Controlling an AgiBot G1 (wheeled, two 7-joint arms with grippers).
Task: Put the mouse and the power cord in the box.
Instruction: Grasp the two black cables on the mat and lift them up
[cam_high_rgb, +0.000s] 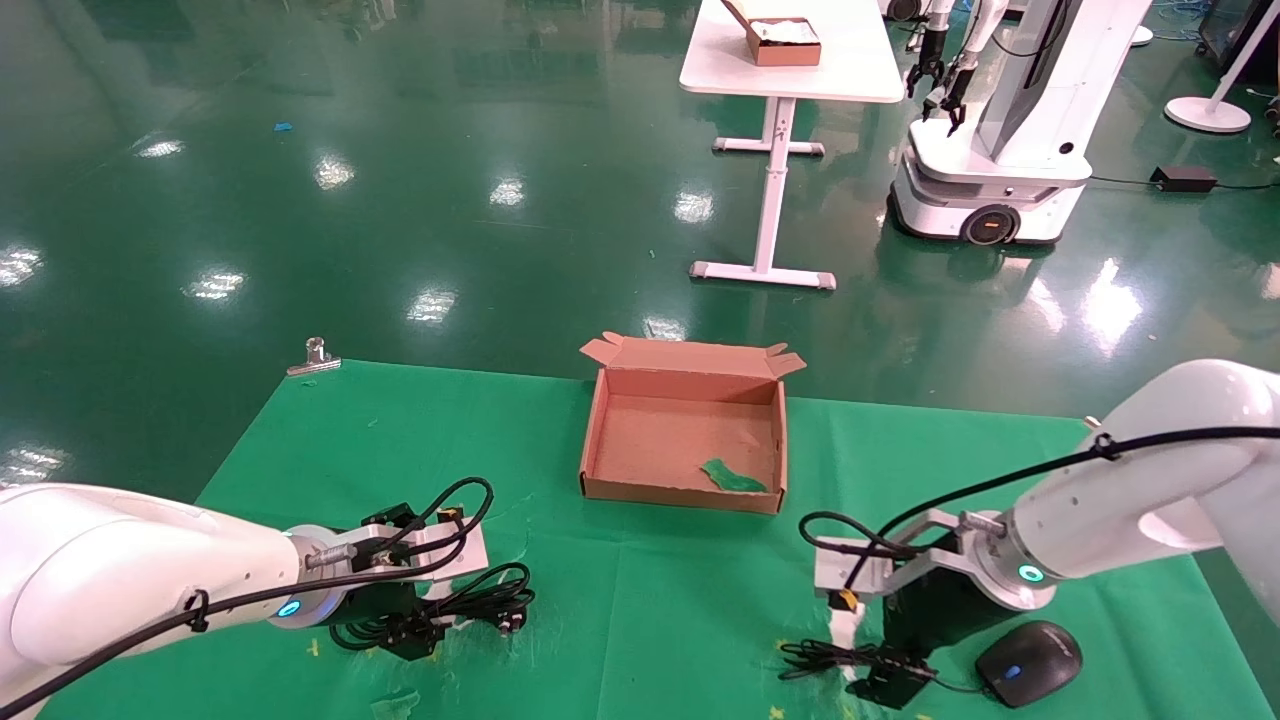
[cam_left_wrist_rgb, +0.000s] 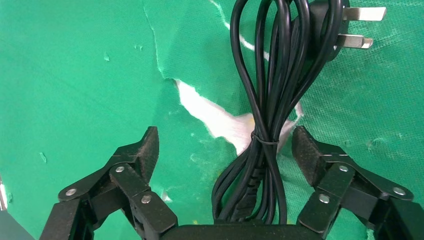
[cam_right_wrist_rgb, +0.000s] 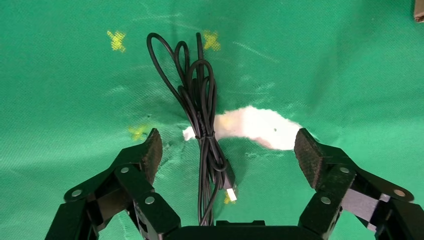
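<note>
The power cord (cam_high_rgb: 490, 600) lies bundled on the green cloth at the front left, its plug's prongs pointing to the front. My left gripper (cam_left_wrist_rgb: 226, 145) is low over it and open, the cord (cam_left_wrist_rgb: 265, 100) running between the fingers, nearer one pad. At the front right the black mouse (cam_high_rgb: 1030, 662) sits upright on the cloth. Its thin tied cable (cam_right_wrist_rgb: 200, 110) lies between the fingers of my open right gripper (cam_right_wrist_rgb: 228, 147), untouched. The shallow brown box (cam_high_rgb: 685, 492) stands at the table's middle back, holding only a green scrap (cam_high_rgb: 733, 476).
The cloth is torn in white patches (cam_right_wrist_rgb: 260, 127) under both grippers. A metal clip (cam_high_rgb: 313, 357) holds the cloth's far left corner. Beyond the table are green floor, a white table (cam_high_rgb: 790, 60) and another robot (cam_high_rgb: 1000, 130).
</note>
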